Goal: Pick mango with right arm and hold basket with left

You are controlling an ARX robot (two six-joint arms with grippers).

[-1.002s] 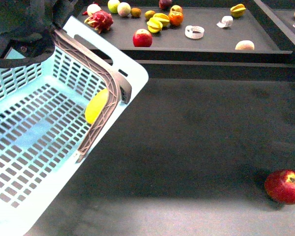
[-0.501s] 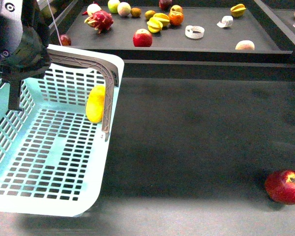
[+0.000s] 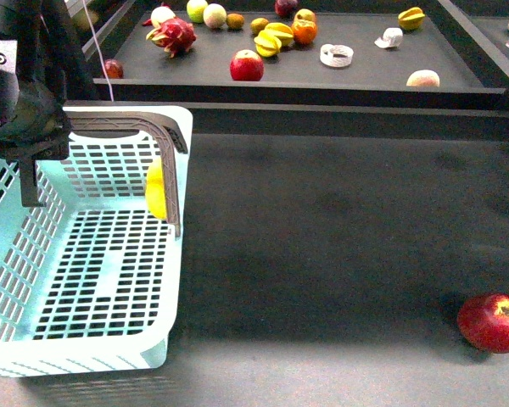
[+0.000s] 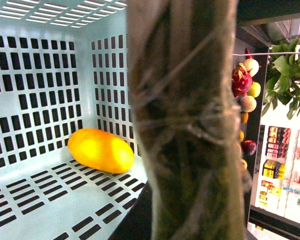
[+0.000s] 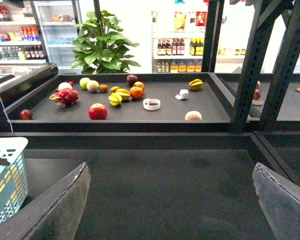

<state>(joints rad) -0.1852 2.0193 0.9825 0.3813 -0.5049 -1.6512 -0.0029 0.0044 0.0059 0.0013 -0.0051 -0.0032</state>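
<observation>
- Mango (image 3: 155, 188) lies inside the basket (image 3: 85, 352), against the far right corner wall, partly behind the grey-brown handle (image 3: 153, 136); in the left wrist view the mango (image 4: 100, 150) rests on the slotted floor where two walls meet.
- Basket sits level on the dark bench (image 3: 339, 254), at the near left.
- Left arm (image 3: 21, 93) hangs over the basket's far left rim; its claw is shut on the basket's handle, which fills the wrist view.
- Right claw (image 5: 177, 210) is spread wide open over bare bench, holding nothing, well apart from the basket.
- Red apple (image 3: 490, 321) lies on the bench at the near right.
- Assorted fruit sits on the shelf (image 3: 356, 72) behind.
</observation>
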